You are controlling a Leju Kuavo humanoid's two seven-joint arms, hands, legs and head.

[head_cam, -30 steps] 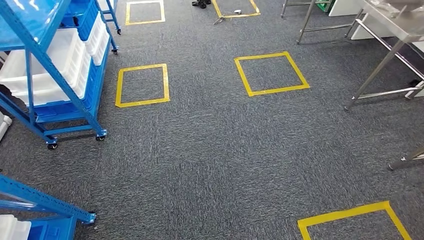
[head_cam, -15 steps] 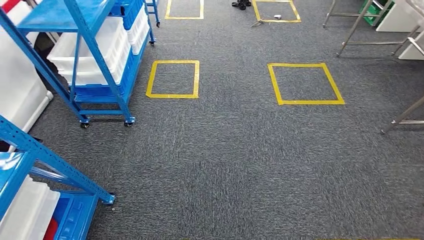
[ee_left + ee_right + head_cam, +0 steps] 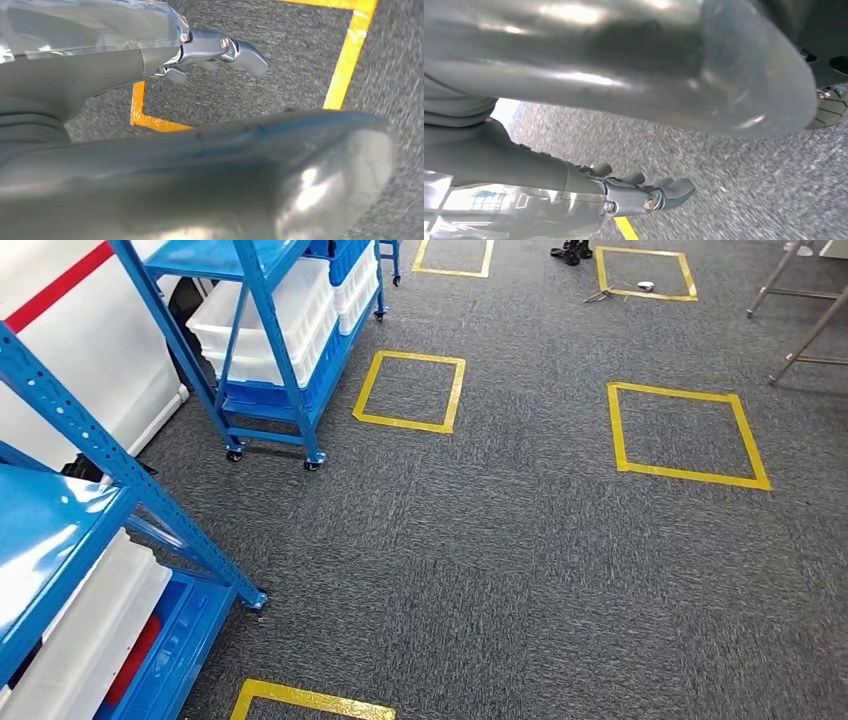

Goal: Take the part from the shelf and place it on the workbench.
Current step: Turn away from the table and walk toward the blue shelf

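No part can be picked out. A blue shelf rack (image 3: 262, 310) on wheels stands at the upper left with white bins (image 3: 275, 325) on its levels. A nearer blue rack (image 3: 70, 510) fills the lower left, with a white bin (image 3: 95, 625) and something red (image 3: 135, 660) low in it. My left hand (image 3: 100, 75) hangs over the carpet, its fingers (image 3: 235, 50) stretched out and holding nothing. My right hand (image 3: 524, 165) hangs the same way, its fingers (image 3: 664, 192) apart from the thumb and holding nothing.
Grey carpet carries yellow tape squares (image 3: 410, 390), (image 3: 685, 430) and one at my feet (image 3: 310, 702). Metal table legs (image 3: 805, 335) stand at the far right. A white panel with a red stripe (image 3: 80, 340) runs behind the racks.
The camera has turned left: the whole floor has slid right, the blue racks have come further into view, and the metal legs have moved off to the right edge.
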